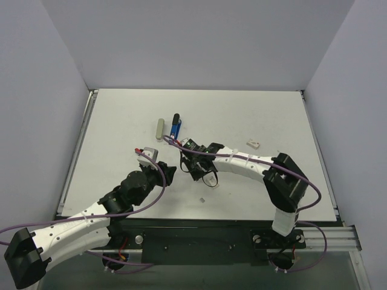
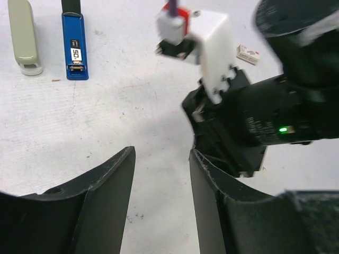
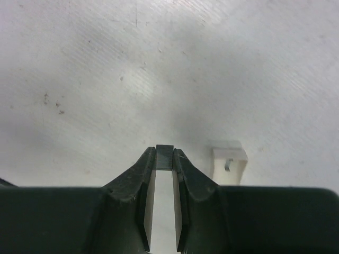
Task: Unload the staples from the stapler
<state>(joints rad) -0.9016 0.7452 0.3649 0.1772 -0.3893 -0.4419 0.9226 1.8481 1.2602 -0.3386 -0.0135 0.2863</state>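
The stapler lies at the table's back middle, blue with a black top point(image 1: 176, 127) point(image 2: 74, 45), beside a separate beige-grey object point(image 1: 159, 128) point(image 2: 24, 37). My right gripper point(image 1: 204, 179) point(image 3: 164, 153) points down at the table and is shut on a short grey strip of staples point(image 3: 164, 157) pinched at its fingertips. A small whitish box lies on the table just right of it. My left gripper point(image 1: 169, 174) point(image 2: 161, 159) is open and empty, close to the left of the right wrist.
A small staple box point(image 1: 253, 144) point(image 2: 248, 54) lies behind the right forearm. The right arm's wrist point(image 2: 265, 121) fills the right side of the left wrist view, nearly touching the left gripper's right finger point(image 2: 209, 185).
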